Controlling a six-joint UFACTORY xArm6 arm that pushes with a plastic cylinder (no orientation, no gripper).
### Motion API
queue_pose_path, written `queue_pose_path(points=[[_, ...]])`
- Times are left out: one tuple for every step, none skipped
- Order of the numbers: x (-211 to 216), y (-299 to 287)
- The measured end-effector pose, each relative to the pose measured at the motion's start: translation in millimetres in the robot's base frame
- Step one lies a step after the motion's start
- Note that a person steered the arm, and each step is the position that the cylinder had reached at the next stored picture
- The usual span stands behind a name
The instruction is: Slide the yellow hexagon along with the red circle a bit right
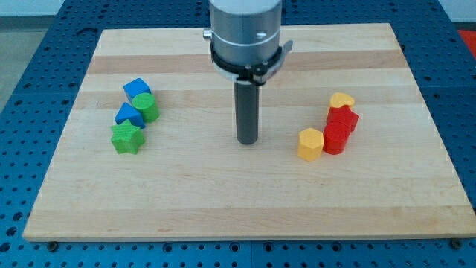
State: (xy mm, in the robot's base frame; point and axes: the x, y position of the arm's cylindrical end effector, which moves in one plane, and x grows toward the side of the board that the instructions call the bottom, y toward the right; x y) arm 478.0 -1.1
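Observation:
The yellow hexagon (310, 144) sits on the wooden board (245, 201) right of centre, touching the red circle (335, 138) on its right side. Behind them a red star-like block (343, 118) and a yellow heart (342, 100) form a tight cluster. My tip (247, 141) rests on the board left of the yellow hexagon, with a clear gap of board between them. The rod hangs straight down from the grey arm head at the view's top.
At the view's left stands a second cluster: a blue block (136, 90), a green circle (147, 108), another blue block (129, 115) and a green star (127, 138). The board lies on a blue perforated table.

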Motion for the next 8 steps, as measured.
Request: queue_pose_path(points=[[14.0, 20.4], [12.4, 37.5], [11.2, 39.6], [19.3, 39.6], [25.5, 39.6], [15.8, 55.1], [12.1, 71.3], [12.1, 72.6]])
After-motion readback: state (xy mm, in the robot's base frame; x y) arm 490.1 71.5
